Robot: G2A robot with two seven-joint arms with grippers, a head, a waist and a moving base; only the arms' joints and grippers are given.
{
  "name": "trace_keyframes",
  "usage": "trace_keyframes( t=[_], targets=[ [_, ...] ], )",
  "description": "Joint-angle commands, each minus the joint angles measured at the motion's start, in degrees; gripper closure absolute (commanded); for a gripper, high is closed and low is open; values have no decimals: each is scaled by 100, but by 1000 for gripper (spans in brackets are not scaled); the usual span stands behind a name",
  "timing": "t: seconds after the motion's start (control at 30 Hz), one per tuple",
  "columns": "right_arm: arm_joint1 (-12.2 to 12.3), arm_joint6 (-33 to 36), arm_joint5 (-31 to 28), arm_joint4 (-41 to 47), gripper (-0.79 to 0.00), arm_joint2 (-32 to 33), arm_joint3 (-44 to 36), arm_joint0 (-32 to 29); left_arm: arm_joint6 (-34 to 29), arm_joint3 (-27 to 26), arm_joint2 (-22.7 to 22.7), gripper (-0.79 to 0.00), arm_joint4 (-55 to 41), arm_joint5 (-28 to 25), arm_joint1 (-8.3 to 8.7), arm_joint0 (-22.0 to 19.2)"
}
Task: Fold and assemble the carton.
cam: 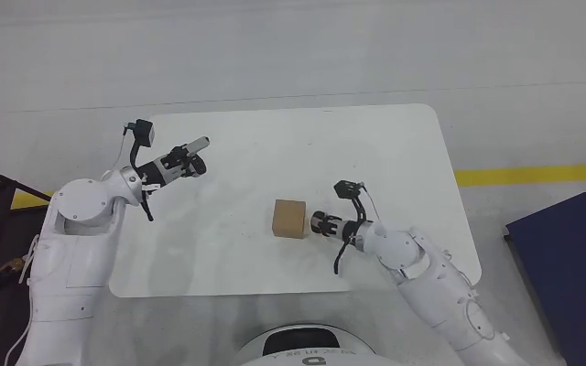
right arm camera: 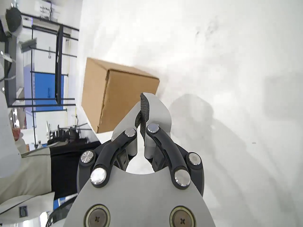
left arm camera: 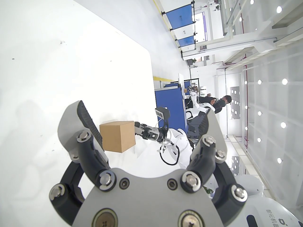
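The carton [cam: 289, 219] sits just ahead of the pinched-together right claw [cam: 319, 224], well apart from the gaping left claw [cam: 199, 156]; the right wrist view reveals its side seam [right arm camera: 103, 100].

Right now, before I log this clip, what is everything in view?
carton: 1, brown, closed up, near the table's middle
table: 1, white, under both arms
floor line: 1, yellow, on the floor past the table's right end
panel: 1, dark blue, on the floor at the right edge
left gripper: 1, grey and black, open, over the table's left part, apart from the carton
right gripper: 1, grey and black, shut, tips at the carton's right side
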Motion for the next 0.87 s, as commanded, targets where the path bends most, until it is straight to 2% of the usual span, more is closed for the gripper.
trace_keyframes(
  t=[0.0,0.1,0.23,0.37,0.4,0.43,0.47,0.5,0.53,0.6,0.7,0.83],
  targets=[
    [-26,-41,-95,99,0,-102,11,97,0,0,0,-785,0,0,0,0],
    [-40,-180,-178,166,0,-122,68,148,0,0,0,-785,0,0,0,0],
    [4,-538,-170,240,0,230,120,11,0,0,0,-785,0,0,0,0],
    [53,-1530,-407,567,-34,913,-67,-326,0,0,0,-785,0,0,0,0],
    [56,-1840,-567,709,-108,1084,-96,-405,0,0,0,-785,0,0,0,0],
    [56,-2094,-737,853,-345,1216,-91,-471,0,0,0,-785,0,0,0,0],
    [58,-2207,-908,974,-779,1302,-67,-522,0,0,0,-785,0,0,0,0],
    [59,-2212,-960,1008,-785,1326,-55,-536,0,0,0,-785,0,0,0,0],
    [58,-2159,-854,935,-171,1276,-78,-515,0,0,0,-785,0,0,0,0],
    [59,-2241,-1010,1024,-316,1338,-55,-542,0,0,0,-785,0,0,0,0],
    [59,-2212,-960,1009,-491,1326,-54,-536,0,0,0,-784,0,0,0,0],
    [59,-2211,-959,1008,-659,1325,-55,-535,0,0,0,-784,0,0,0,0]
  ],
)
